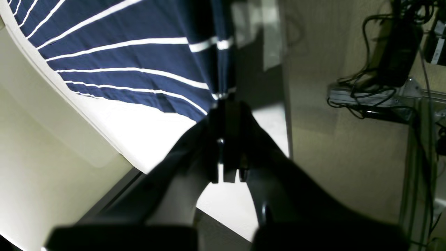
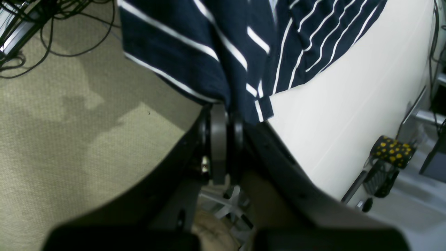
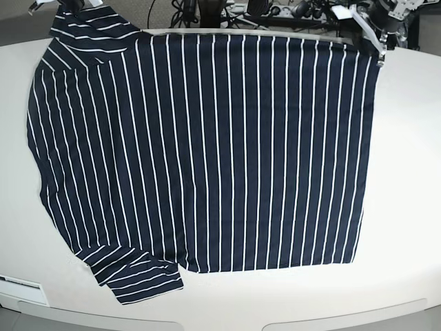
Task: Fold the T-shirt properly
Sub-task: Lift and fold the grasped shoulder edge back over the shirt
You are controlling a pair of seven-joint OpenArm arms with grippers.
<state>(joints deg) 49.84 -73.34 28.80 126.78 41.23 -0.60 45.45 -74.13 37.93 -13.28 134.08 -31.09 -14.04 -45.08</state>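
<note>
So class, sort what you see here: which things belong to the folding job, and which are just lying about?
Job:
T-shirt
left end effector, shut on the shirt
right end effector, shut on the shirt
table

Lying about:
cables
yellow-spotted black object

We see the base view evenly lit and sharp, the tabletop [image 3: 406,172] pale with almost no shadow. Both wrist views are dimmer and bowed at the edges. In the left one the tabletop [image 1: 146,136] blows out to white glare, and the left tool [image 1: 226,139] is a blurred dark shape. In the right one the right tool [image 2: 223,139] is soft too, and shadows fall on the floor [image 2: 69,139].
</note>
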